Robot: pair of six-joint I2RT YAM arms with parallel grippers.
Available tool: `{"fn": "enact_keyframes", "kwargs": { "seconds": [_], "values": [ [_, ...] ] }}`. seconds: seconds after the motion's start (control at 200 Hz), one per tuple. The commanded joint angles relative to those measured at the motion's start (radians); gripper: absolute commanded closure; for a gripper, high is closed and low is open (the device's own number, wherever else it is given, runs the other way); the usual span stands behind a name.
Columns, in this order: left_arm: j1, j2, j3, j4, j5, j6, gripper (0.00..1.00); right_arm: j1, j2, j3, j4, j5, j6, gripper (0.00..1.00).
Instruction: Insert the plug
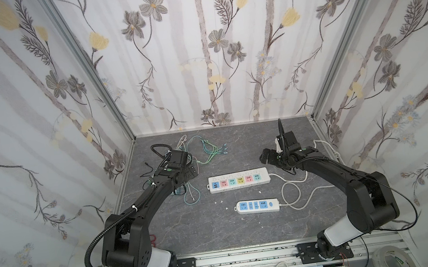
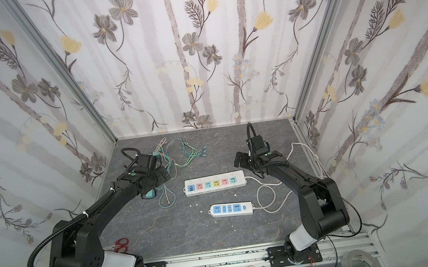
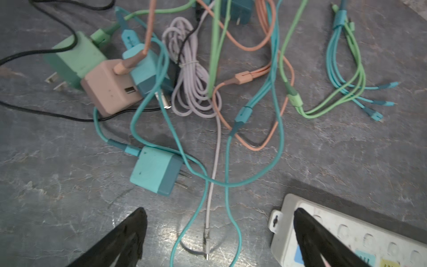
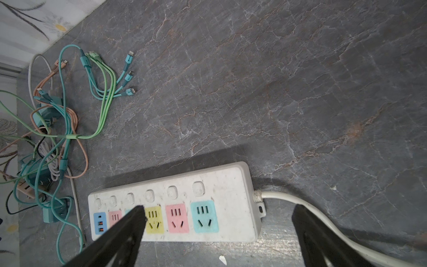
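A teal two-prong plug [image 3: 154, 171] lies on its side on the grey tabletop, its cable looping into a tangle of coloured cords. My left gripper [image 3: 219, 215] hovers open just short of it with nothing between its fingers; in a top view the plug [image 1: 179, 190] peeks out under that arm. Pink [image 3: 108, 90], green [image 3: 76, 57] and another teal adapter [image 3: 147, 69] lie clustered farther on. The long white power strip [image 1: 239, 180] has coloured sockets [image 4: 204, 216]. My right gripper [image 4: 218, 211] hangs open above the strip's cord end and shows in both top views [image 1: 266, 158] [image 2: 239, 160].
A shorter white strip with blue sockets [image 1: 258, 206] lies nearer the front, its white cord [image 1: 292, 194] looping right. Green and teal multi-head cables [image 1: 212, 151] lie at the back. Red scissors [image 2: 121, 245] sit by the left arm's base. Walls close three sides.
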State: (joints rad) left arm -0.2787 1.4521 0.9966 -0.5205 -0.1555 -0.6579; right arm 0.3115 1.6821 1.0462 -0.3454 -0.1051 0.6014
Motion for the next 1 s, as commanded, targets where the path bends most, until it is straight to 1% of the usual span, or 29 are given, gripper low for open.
{"fn": "enact_keyframes", "kwargs": {
  "seconds": [0.0, 0.09, 0.145, 0.195, 0.33, 0.48, 0.64, 0.734, 0.884, 0.994],
  "values": [
    [0.036, 0.001, -0.019, -0.037, 0.006, -0.119, 0.00, 0.001, -0.016, -0.009, 0.061, 0.016, 0.010, 0.01],
    [0.050, 0.027, -0.013, -0.096, -0.045, -0.265, 0.00, 0.000, -0.017, -0.012, 0.060, 0.019, 0.010, 0.01],
    [0.052, 0.049, -0.007, -0.117, -0.062, -0.333, 0.04, 0.002, -0.015, -0.014, 0.061, 0.019, 0.010, 0.01],
    [0.053, 0.070, -0.003, -0.125, -0.068, -0.387, 0.05, 0.002, -0.013, -0.015, 0.060, 0.018, 0.011, 0.01],
    [0.054, 0.103, -0.010, -0.085, -0.050, -0.489, 0.05, 0.007, -0.014, -0.017, 0.057, 0.017, 0.008, 0.01],
    [0.056, 0.143, 0.001, -0.085, -0.053, -0.589, 0.03, 0.012, -0.025, -0.026, 0.056, 0.024, 0.005, 0.01],
    [0.064, 0.221, 0.040, -0.107, -0.018, -0.653, 0.03, 0.015, -0.025, -0.029, 0.050, 0.027, -0.003, 0.01],
    [0.064, 0.253, 0.056, -0.107, -0.033, -0.680, 0.04, 0.016, -0.029, -0.033, 0.047, 0.031, -0.006, 0.01],
    [0.064, 0.301, 0.090, -0.123, -0.048, -0.690, 0.05, 0.018, -0.036, -0.040, 0.044, 0.038, -0.011, 0.01],
    [0.065, 0.317, 0.101, -0.125, -0.074, -0.697, 0.08, 0.018, -0.039, -0.047, 0.042, 0.044, -0.015, 0.01]
  ]
}}
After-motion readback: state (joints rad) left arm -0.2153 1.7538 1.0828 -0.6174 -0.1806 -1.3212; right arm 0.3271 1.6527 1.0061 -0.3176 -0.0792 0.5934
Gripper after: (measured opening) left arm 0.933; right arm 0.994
